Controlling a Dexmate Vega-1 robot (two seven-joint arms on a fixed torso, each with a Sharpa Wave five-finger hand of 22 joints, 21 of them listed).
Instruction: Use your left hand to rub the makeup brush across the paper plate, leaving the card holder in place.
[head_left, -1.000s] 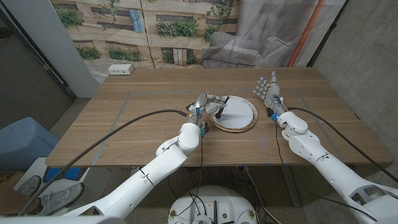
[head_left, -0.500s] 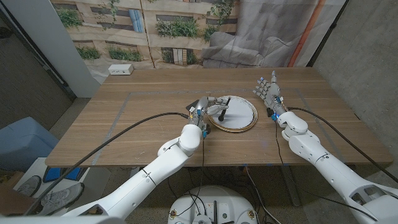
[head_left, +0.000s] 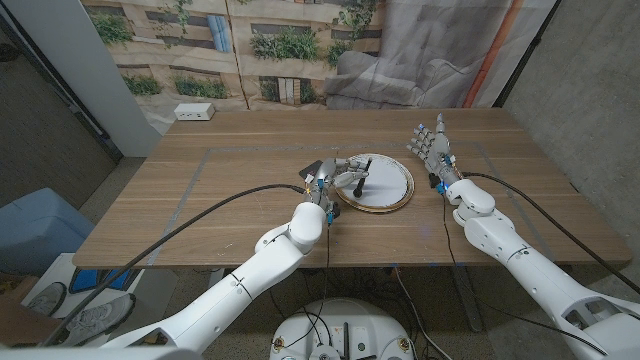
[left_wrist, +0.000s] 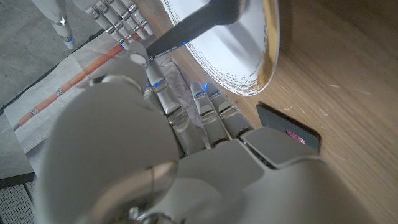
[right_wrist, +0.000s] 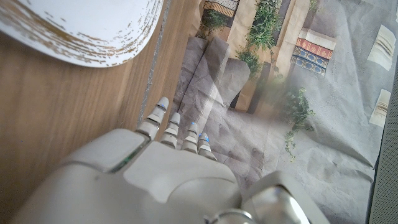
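My left robot hand (head_left: 328, 172) grips the brush (head_left: 357, 180) at the near left rim of the plate (head_left: 390, 196), and the dark brush lies across the white plate. The card holder (left_wrist: 289, 127), a small black thing, lies on the bench (head_left: 200, 200) just beside the plate's rim. My right robot hand (head_left: 432, 148) is further off to the right, held up with fingers apart and nothing in it.

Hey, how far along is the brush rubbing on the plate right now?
Picked up already: the left robot hand grips the makeup brush, which lies over the paper plate. The rubbing itself looks in progress; whether the bristles touch cannot be told. The card holder lies on the table beside the plate. The right robot hand stands open, away from the plate. Left: finishing the strokes.
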